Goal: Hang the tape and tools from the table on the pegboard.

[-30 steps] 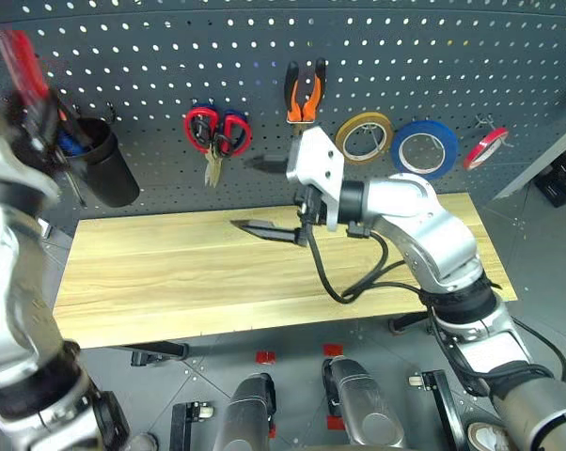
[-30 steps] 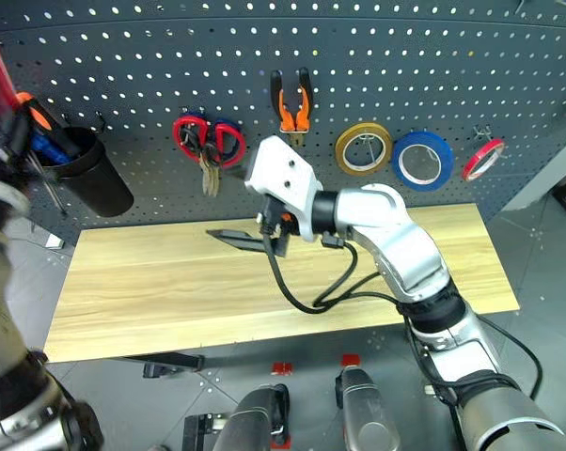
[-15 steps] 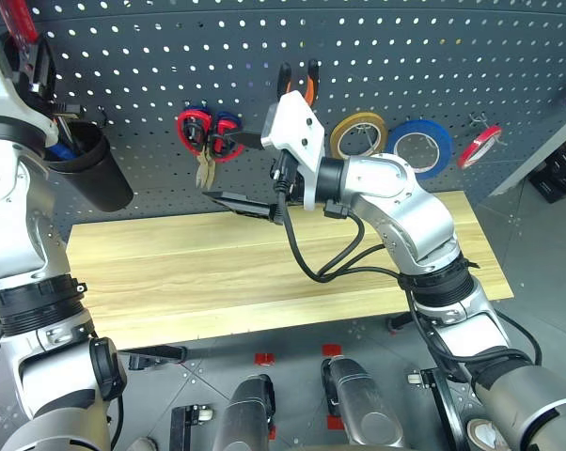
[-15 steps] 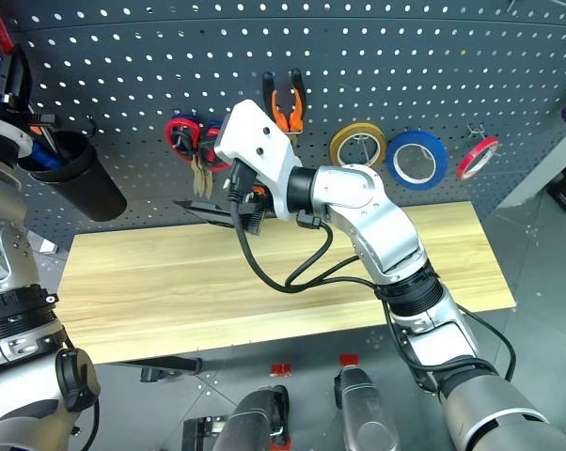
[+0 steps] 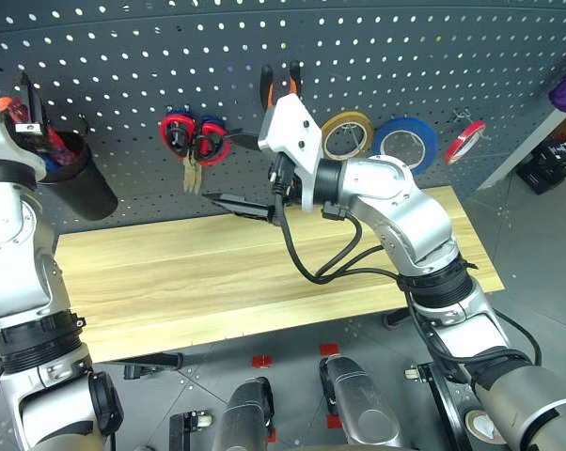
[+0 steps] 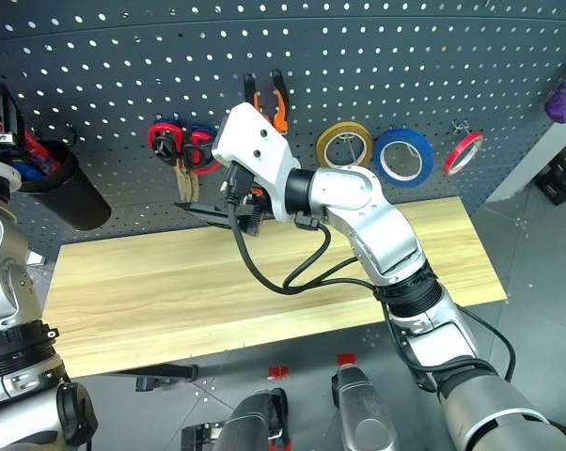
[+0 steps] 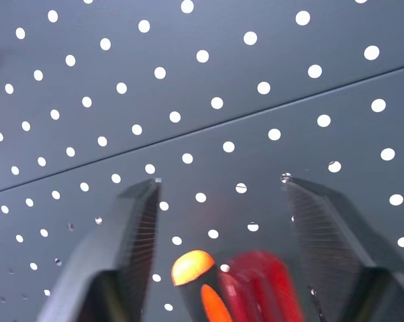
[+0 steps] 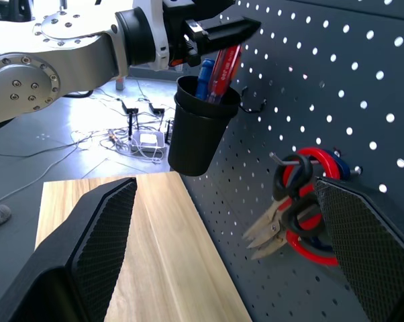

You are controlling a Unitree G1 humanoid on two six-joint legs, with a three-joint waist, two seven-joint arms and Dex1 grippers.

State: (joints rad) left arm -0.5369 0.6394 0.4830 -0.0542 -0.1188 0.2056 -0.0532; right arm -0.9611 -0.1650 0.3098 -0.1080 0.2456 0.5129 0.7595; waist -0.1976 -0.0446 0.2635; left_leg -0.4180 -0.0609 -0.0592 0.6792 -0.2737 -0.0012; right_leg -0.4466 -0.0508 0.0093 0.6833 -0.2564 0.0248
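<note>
Left gripper point(image 7: 219, 221) stands released above the red-handled screwdriver point(image 7: 259, 285) in the black cup point(image 8: 200, 127) on the pegboard point(image 5: 405, 56).

Evenly and brightly lit from above, with soft shadows beneath tools on the pegboard point(image 5: 377, 56), rows bowed by lens distortion toward edges, and blurred close red screwdriver handle point(image 7: 259, 288).

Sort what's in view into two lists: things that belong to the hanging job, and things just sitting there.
Job:
- blue tape, on the pegboard
- pliers, hung
- black scissors, hung
- red screwdriver, in the black cup
- table
- left gripper, above the cup

Not the job:
- yellow tape
- thin red tape
- red scissors
- blue screwdriver
</note>
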